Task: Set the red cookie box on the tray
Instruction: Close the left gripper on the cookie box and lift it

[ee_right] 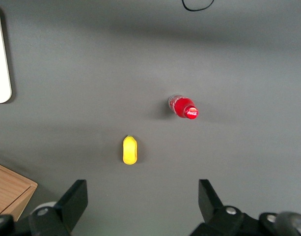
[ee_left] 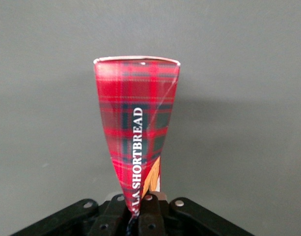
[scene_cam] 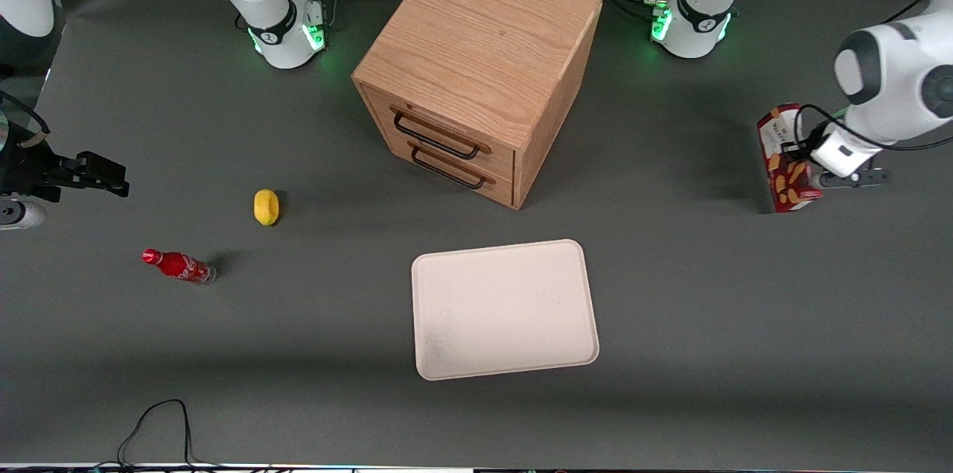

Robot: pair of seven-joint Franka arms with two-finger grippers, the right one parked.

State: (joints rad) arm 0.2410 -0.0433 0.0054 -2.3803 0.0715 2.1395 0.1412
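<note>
**Mia:** What is the biggest thing on the bench (scene_cam: 707, 324)?

**Sam:** The wooden drawer cabinet (scene_cam: 476, 71), in the middle. Its two drawers have dark handles. Next biggest is the tray (scene_cam: 505, 309), pale and flat. It lies in front of the cabinet, nearer the front camera. Nothing is on it.

**Mia:** Where is the red cookie box (scene_cam: 783, 160)?

**Sam:** At the working arm's end of the bench, well apart from the tray. It stands on end and tips a little. The claw (scene_cam: 800, 160) is shut tight on it. The wrist camera shows the red cookie box (ee_left: 135, 132) coming straight out from between the closed fingers (ee_left: 149, 216), with its other end pointing at the bench.

**Mia:** Is it hard to carry?

**Sam:** I think it is light. It is thin card, so it can dent, and I see a crease down one side. Squeeze softly. Holding one end may let a long box swing, so move slowly.

**Mia:** What are the little things?

**Sam:** A small red soda bottle (scene_cam: 179, 266) and a yellow lemon (scene_cam: 266, 206), toward the parked arm's end.
</note>
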